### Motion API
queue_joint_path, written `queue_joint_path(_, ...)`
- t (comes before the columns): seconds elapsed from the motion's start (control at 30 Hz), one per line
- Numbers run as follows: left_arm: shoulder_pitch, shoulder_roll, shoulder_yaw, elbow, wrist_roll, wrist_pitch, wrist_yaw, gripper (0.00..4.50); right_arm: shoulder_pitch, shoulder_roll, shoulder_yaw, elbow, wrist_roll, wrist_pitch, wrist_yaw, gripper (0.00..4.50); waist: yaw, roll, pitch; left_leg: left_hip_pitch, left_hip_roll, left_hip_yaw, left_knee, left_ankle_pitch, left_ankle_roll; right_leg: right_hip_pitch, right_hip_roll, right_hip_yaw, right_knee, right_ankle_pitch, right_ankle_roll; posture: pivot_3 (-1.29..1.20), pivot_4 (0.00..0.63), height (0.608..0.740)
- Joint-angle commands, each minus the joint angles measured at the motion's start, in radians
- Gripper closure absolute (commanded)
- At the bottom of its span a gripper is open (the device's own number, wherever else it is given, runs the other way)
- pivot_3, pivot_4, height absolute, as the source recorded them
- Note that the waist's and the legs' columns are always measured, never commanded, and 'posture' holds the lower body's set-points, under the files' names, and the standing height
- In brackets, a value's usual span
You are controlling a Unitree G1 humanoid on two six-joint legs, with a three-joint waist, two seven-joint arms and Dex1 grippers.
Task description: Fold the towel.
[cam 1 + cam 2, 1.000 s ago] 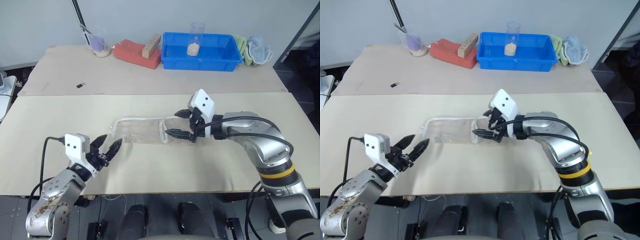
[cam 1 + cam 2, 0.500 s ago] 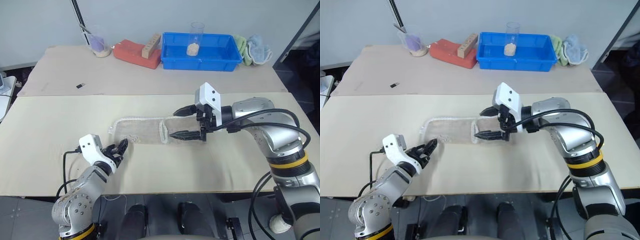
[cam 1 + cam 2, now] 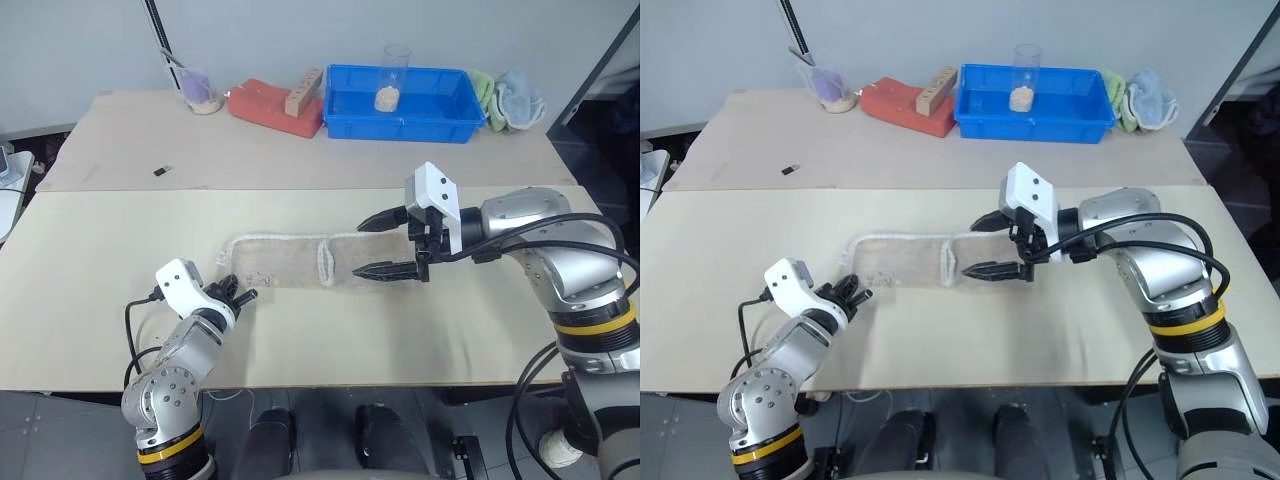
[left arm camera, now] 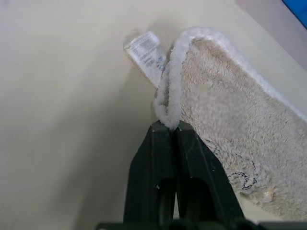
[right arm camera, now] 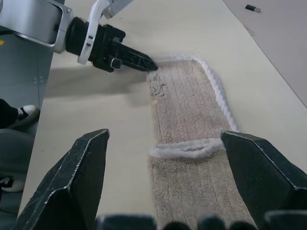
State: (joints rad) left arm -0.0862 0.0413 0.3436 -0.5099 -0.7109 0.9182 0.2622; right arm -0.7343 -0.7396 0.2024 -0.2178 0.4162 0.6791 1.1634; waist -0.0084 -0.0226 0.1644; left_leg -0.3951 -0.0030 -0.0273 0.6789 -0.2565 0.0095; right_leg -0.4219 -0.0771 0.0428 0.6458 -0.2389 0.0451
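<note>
The towel point(image 3: 300, 262) is lying flat on the worktop point(image 3: 120, 240), already folded once. The left end effector point(image 4: 171, 128) is pinching its white corner edge. The right end effector point(image 3: 385, 246) is hanging wide open above the other end. Next, I think, the left one needs to lift that corner and carry it across.

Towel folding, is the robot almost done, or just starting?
About midway, it seems. The towel lies flat as a long strip with one end already lapped over, its white edge running across the middle. Now the left gripper is shut on the white edging at the towel's near corner, by the tag. The right gripper hangs open over the other end. Left: lifting that corner across for the next fold.
</note>
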Motion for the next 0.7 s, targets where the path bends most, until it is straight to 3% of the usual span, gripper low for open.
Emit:
queue_joint_path(0.03, -0.032, 0.102, -0.08, -0.04, 0.077, -0.071, -0.104, 4.45, 0.003, -0.035, -0.058, -0.025, 0.013, -0.016, 0.008, 0.38, 0.001, 0.0, 0.0, 0.0, 0.0, 0.0, 0.0, 0.0, 0.0, 0.0, 0.0, 0.0, 0.0, 0.0, 0.0, 0.0, 0.15, 0.74)
queue_joint_path(0.17, -0.118, 0.247, -0.233, -0.047, 0.112, -0.076, -0.275, 4.45, 0.048, -0.128, -0.102, -0.029, 0.012, -0.003, 0.039, 0.38, 0.012, 0.0, 0.0, -0.001, 0.0, 0.0, 0.0, 0.0, 0.0, 0.0, 0.0, 0.0, -0.001, 0.0, 0.0, 0.0, 0.15, 0.74)
queue_joint_path(0.3, -0.206, 0.312, -0.375, -0.03, 0.108, -0.06, -0.425, 4.45, 0.115, -0.243, -0.141, -0.044, 0.019, 0.011, 0.077, 0.38, 0.019, 0.0, 0.0, -0.002, -0.001, 0.001, 0.0, 0.0, 0.0, 0.0, -0.001, 0.001, -0.004, 0.0, 0.0, 0.0, 0.15, 0.74)
queue_joint_path(0.47, -0.337, 0.3, -0.552, 0.088, 0.153, -0.108, -0.6, 4.45, 0.22, -0.338, -0.214, -0.083, 0.03, 0.035, 0.072, 0.38, 0.02, 0.0, 0.0, -0.002, 0.0, 0.002, 0.0, 0.0, 0.0, 0.0, 0.0, 0.0, -0.004, 0.0, 0.0, 0.0, 0.15, 0.74)
queue_joint_path(0.7, -0.455, 0.205, -0.702, 0.309, 0.271, -0.278, -0.78, 4.45, 0.312, -0.359, -0.3, -0.172, 0.072, 0.091, 0.008, 0.38, 0.014, 0.0, 0.0, -0.002, 0.0, 0.003, 0.0, 0.0, 0.0, 0.0, 0.001, 0.0, -0.003, 0.0, 0.0, 0.0, 0.15, 0.74)
